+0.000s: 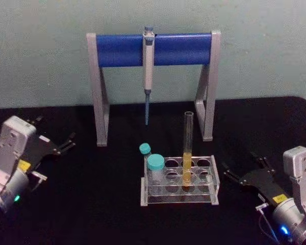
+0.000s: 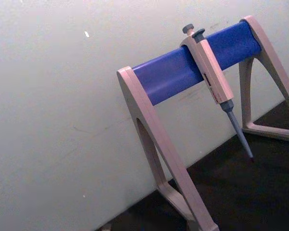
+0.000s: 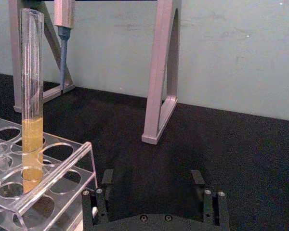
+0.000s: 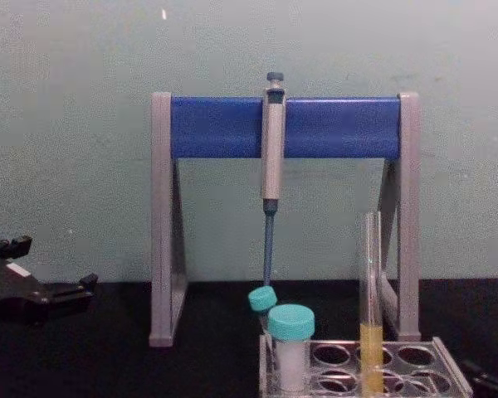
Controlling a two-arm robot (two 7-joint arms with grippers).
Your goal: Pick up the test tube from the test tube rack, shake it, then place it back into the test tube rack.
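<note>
The test tube [image 1: 187, 148] stands upright in the clear test tube rack [image 1: 211, 190] at the middle front of the black table, with yellow liquid in its lower part. In the right wrist view the test tube [image 3: 31, 96] rises from the rack [image 3: 53, 178] off to the left of my right gripper [image 3: 151, 180], whose fingers stand wide apart and empty. From the head view, my right gripper [image 1: 242, 162] rests right of the rack, a short gap away. My left gripper [image 1: 53, 131] sits open at the far left, well clear of the rack.
A grey-and-blue pipette stand [image 1: 153, 48] spans the back of the table, with a grey pipette [image 1: 148, 66] hanging from its bar. Two teal-capped vials [image 1: 155, 166] occupy the rack's left end. A pale wall closes off the back.
</note>
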